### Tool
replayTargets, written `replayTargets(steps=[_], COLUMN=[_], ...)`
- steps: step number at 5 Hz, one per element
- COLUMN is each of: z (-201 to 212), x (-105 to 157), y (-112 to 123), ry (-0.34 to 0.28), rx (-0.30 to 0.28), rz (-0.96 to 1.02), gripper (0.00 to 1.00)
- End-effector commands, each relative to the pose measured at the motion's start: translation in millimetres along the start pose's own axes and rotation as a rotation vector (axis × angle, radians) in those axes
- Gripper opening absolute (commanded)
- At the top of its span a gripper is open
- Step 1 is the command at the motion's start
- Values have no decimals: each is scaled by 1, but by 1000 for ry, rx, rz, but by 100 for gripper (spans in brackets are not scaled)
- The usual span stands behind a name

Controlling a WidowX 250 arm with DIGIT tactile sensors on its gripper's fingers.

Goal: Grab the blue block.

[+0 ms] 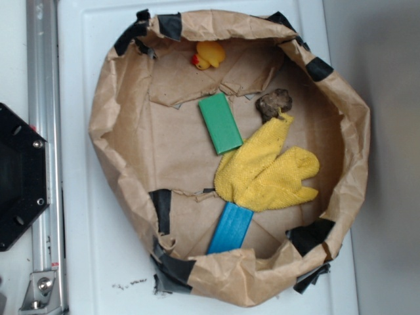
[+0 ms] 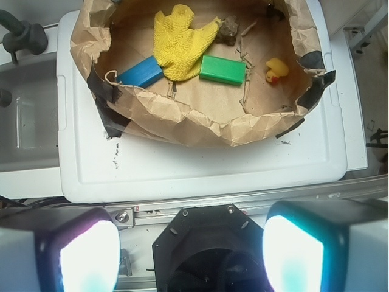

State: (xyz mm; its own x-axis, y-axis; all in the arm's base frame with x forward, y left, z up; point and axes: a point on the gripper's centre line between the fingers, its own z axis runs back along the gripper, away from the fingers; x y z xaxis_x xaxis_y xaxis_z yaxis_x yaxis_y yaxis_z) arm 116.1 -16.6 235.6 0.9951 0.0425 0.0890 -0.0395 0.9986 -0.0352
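Note:
The blue block (image 1: pixel 230 228) (image 2: pixel 140 72) lies flat on the floor of a brown paper basin (image 1: pixel 118 131) (image 2: pixel 200 125), near its rim, with one end tucked under a yellow cloth (image 1: pixel 266 172) (image 2: pixel 180 40). My gripper (image 2: pixel 191 252) is open, its two pads wide apart at the bottom of the wrist view, with nothing between them. It hangs over the black robot base (image 2: pixel 209 249), well outside the basin and far from the block. The exterior view does not show the gripper.
A green block (image 1: pixel 220 122) (image 2: pixel 222 69), a yellow rubber duck (image 1: pixel 209 55) (image 2: pixel 276 69) and a brown lump (image 1: pixel 274 102) (image 2: pixel 229 29) also lie in the basin. The basin stands on a white board (image 1: pixel 85 249) (image 2: pixel 200 170). A metal rail (image 1: pixel 43 131) and the black base (image 1: pixel 20 177) flank it.

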Motion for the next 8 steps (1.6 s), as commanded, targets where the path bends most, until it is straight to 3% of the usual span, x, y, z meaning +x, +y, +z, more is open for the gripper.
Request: replayTargets(steps=[1, 2, 3, 4, 5, 6, 8], z=[0, -21, -45, -76, -108, -129, -143], x=[0, 48, 83, 98, 104, 109, 122], y=[0, -16, -19, -17, -21, -22, 4], ry=[0, -29, -19, -29, -45, -43, 5], rx=[0, -39, -51, -141, -146, -106, -114], rz=[0, 137, 290, 458, 592, 666, 800], gripper=[100, 100, 100, 100, 100, 100, 100])
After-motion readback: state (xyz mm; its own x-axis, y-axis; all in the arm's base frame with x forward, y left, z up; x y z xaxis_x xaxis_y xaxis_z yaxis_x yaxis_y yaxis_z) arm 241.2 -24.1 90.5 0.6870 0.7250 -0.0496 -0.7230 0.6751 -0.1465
